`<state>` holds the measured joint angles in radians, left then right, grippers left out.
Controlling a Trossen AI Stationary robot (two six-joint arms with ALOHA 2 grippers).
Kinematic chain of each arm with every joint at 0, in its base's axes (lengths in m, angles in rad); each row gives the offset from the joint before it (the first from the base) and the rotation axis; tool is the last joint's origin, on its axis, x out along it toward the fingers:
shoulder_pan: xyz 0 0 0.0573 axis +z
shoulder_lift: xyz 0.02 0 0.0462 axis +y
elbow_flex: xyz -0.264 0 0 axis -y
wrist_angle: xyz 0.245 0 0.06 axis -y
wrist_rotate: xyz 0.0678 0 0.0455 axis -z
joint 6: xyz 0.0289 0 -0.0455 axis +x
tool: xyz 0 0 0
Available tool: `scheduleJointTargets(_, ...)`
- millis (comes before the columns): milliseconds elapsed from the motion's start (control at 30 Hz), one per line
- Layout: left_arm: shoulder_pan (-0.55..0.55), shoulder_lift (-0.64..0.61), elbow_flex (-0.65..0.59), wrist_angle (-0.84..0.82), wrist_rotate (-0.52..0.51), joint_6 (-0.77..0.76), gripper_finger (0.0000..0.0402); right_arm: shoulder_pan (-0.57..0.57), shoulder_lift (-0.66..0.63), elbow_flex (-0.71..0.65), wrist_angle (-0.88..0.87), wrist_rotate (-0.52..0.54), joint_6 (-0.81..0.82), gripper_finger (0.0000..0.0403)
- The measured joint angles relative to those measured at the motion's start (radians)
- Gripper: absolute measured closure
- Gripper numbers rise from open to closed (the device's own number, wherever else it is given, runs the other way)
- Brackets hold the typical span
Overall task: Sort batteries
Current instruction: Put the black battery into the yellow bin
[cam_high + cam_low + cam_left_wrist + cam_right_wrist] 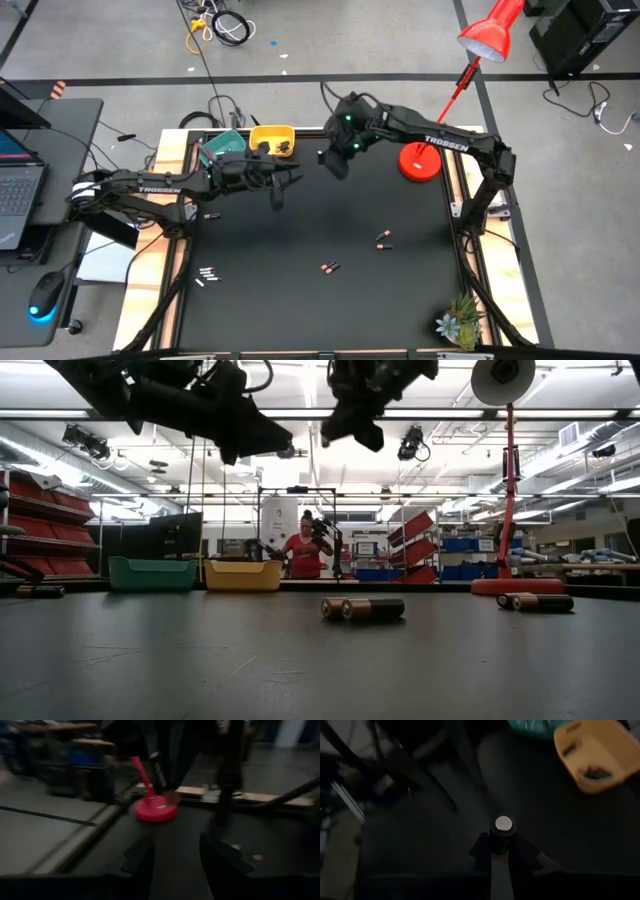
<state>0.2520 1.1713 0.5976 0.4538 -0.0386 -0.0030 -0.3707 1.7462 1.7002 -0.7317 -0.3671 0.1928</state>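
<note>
Right gripper (502,851): mine, clenched on one small dark cylindrical battery (502,832), silver end showing, raised above the black table mat (300,300).
Left gripper (177,865): mine, fingers parted, nothing between them, raised just beside my right gripper.
Yellow plastic bowl (272,139): near both grippers.
Other dark copper-ended batteries (384,238): on the mat, well apart from both grippers.

Red lamp (420,160) on mat, plant (461,322) at corner, laptop (18,190) beside

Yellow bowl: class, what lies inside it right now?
Inside the yellow bowl a few dark batteries lie near one end. Their exact number cannot be told; the left arm partly covers the bowl's other side.
</note>
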Motion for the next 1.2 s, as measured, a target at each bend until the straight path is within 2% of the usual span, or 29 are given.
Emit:
scheduleJointTargets(300,-0.004,0.0,0.0,0.053,-0.068,-0.026,0.023,0.045,0.0,0.002,0.245,0.02,0.086,0.0365)
scheduleJointTargets(467,-0.004,0.0,0.0,0.083,-0.132,-0.036,0.0193,0.057,0.002,0.002,0.276,0.066,0.086,0.0365)
scheduleJointTargets(667,-0.004,0.004,0.0,0.149,-0.147,-0.057,0.0165,0.057,0.002,0.002,0.293,0.102,0.083,0.0365)
scheduleJointTargets(833,-0.004,0.015,0.006,0.205,-0.147,-0.053,0.0175,0.057,0.002,0.002,0.293,0.113,0.076,0.0365)
scheduleJointTargets(1200,-0.005,0.083,0.08,0.211,-0.179,-0.02,0.021,0.062,0.003,0.002,0.297,0.116,0.1,0.0365)
